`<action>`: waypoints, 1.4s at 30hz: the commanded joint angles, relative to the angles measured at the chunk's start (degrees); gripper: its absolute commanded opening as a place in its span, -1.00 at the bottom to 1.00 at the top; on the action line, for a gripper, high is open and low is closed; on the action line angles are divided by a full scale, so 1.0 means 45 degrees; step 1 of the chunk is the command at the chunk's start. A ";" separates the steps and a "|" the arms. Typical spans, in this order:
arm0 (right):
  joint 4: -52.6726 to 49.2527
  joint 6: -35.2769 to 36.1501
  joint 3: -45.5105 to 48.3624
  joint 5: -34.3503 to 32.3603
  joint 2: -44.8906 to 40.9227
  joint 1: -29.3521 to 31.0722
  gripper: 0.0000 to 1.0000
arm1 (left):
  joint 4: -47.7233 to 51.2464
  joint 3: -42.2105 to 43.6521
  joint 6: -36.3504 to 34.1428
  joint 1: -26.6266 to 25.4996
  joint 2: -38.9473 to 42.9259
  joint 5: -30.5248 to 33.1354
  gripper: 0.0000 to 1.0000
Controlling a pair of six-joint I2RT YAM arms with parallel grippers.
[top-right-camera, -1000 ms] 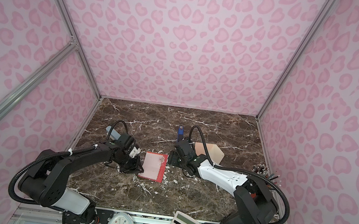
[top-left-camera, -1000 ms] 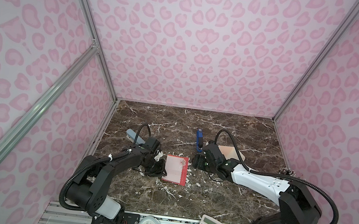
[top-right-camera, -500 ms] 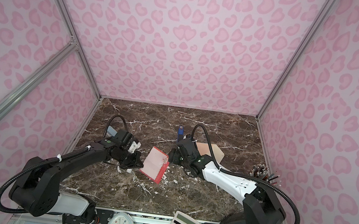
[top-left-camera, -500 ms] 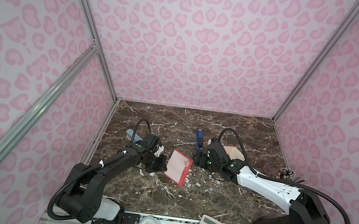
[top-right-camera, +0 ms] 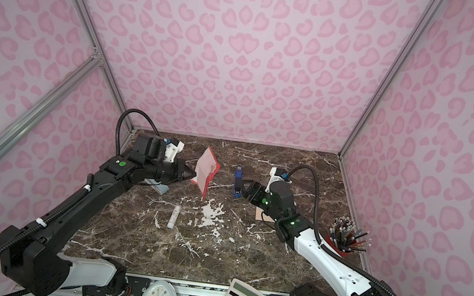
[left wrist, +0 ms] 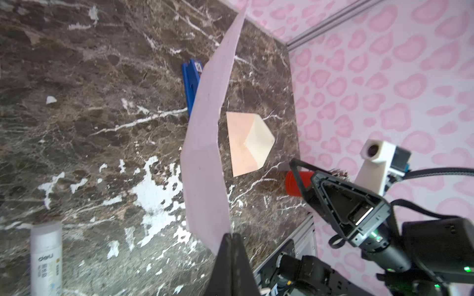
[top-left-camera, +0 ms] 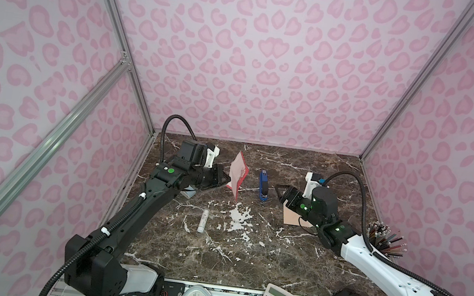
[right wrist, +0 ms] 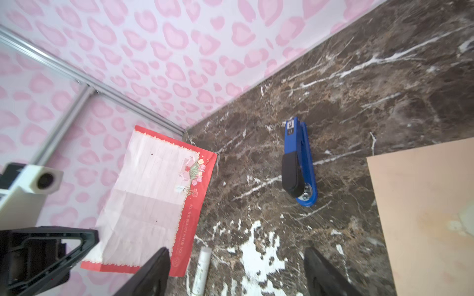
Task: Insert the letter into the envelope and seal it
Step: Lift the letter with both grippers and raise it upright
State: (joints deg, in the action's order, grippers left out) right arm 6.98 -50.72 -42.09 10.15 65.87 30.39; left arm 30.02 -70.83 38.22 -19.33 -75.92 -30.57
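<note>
Letter (top-left-camera: 237, 175): pinched at one edge by the left pincer (top-left-camera: 224, 181), whose jaws are pressed shut on the paper. The sheet is raised nearly upright, creased and slightly bowed. Whether its lower corner touches the worktop (top-left-camera: 246, 250) cannot be told.

Envelope (left wrist: 246, 143): laid flat on the worktop, well apart from the letter, with the flap open and the cream inside shown in the left wrist view. In both top views it is partly covered by the right arm.

Right pincer (right wrist: 236, 256): jaws spread wide, nothing held; it is positioned above the worktop just beside the envelope's near edge and pointed toward the letter.

Sundries, untouched: blue stapler (top-left-camera: 263, 185) between letter and envelope; glue stick (top-left-camera: 203, 221) lying nearer the front; pencil cup (top-left-camera: 386, 242) at the right edge.

Progress, as judged: early. The letter has been picked up, and that is all. Carrying it across, opening the envelope's mouth, sliding the sheet in, and folding and sealing the flap are all left to be done.
</note>
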 commanded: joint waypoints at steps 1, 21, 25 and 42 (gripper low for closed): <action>0.1928 -0.1724 0.0033 0.0537 -0.0004 -0.0171 0.67 | -0.2680 -0.0164 0.2109 0.0097 -0.0093 -0.0364 -0.92; 0.6799 -1.0705 -0.2086 0.0439 0.4130 0.1304 0.70 | -0.7374 -0.0322 0.5082 -0.0403 -0.1078 0.1713 -0.92; 0.7758 -1.1843 -0.2407 0.0336 0.5046 0.1623 0.67 | -0.7603 0.0013 0.5100 -0.0567 -0.0942 0.1658 -0.92; 0.9872 -1.3844 -0.3153 -0.0730 0.6810 0.2172 0.16 | -0.7206 0.0754 0.4547 -0.0976 -0.0207 0.1304 -0.93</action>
State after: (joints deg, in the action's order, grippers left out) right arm 47.35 -111.57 -55.88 8.54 95.83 40.12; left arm -1.74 -67.66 60.01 -23.55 -77.76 -24.10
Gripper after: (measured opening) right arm 0.595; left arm 0.050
